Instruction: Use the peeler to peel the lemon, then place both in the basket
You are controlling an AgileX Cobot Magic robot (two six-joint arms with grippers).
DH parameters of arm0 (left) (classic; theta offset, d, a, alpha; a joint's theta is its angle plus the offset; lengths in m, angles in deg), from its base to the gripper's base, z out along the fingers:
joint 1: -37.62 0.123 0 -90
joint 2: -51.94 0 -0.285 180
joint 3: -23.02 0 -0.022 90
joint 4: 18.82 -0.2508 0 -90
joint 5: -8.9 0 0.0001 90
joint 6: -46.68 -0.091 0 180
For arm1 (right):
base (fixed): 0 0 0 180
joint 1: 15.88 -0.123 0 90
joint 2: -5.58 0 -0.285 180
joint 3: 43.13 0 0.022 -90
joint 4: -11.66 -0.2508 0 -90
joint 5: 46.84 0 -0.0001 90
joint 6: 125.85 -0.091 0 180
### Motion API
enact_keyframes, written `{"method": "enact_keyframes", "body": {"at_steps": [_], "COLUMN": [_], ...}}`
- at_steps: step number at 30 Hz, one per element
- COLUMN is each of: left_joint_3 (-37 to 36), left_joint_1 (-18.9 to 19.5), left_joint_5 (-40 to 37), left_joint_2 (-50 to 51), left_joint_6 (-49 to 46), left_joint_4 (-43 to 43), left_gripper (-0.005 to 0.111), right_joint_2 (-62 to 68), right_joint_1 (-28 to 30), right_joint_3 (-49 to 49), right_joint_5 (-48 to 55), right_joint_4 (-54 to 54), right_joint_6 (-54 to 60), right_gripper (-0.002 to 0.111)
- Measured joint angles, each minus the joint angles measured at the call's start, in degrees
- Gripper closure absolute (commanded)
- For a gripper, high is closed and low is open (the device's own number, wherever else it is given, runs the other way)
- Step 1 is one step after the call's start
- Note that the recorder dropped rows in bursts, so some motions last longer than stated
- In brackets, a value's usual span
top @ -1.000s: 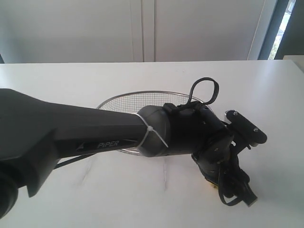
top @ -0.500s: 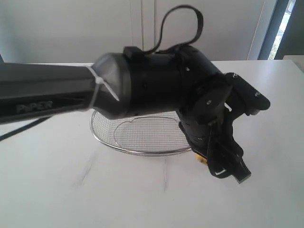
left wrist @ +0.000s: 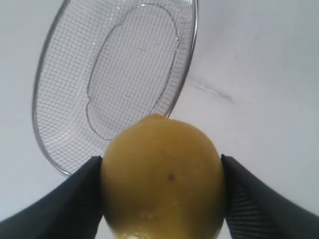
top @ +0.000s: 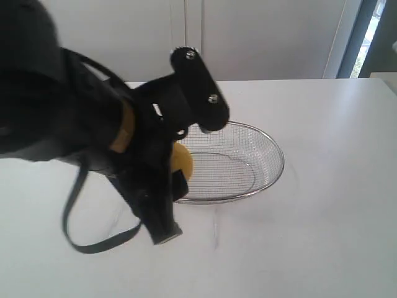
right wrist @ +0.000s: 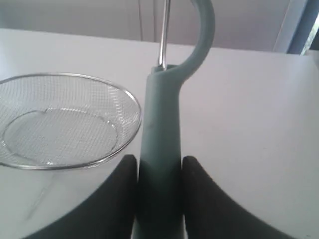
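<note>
Left hand [left wrist: 162,196] pinching lemon [left wrist: 162,169], near rim of basket [top: 280,162]. Basket on table [top: 322,236]. Right hand [right wrist: 159,196] clamped on peeler [right wrist: 162,124] handle.

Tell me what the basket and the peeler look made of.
The basket: fine silver wire mesh with a thicker shiny rim, likely steel. The peeler: smooth matte grey-green handle, moulded in one piece, probably plastic; the thin bright bar at its head looks metal.
</note>
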Motion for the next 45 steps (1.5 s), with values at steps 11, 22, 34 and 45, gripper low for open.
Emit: {"method": "enact_keyframes", "body": {"at_steps": [11, 22, 34, 45], "left_joint_3": [-16.4, -25.9, -26.7, -26.7], "left_joint_1": [0.0, 6.0, 19.8, 19.9], "left_joint_5": [13.8, 24.0, 48.0, 50.9], "left_joint_2": [-20.5, -23.8, -17.0, -15.7], "left_joint_6": [0.2, 28.9, 37.9, 38.0], "left_joint_4": [-8.0, -37.8, -40.3, -40.4], "left_gripper": [0.106, 0.107, 0.107, 0.107], "right_joint_2": [21.8, 38.9, 47.5, 52.0], "right_joint_1": [0.0, 0.0, -5.1, -14.9], "right_joint_3": [5.0, 7.5, 9.8, 11.0], "right_joint_5": [17.2, 22.5, 22.5, 14.0], "right_joint_4": [-35.9, -51.9, -63.7, -67.9], "right_joint_6": [38.1, 51.4, 61.9, 62.1], "right_gripper": [0.108, 0.108, 0.108, 0.108]}}
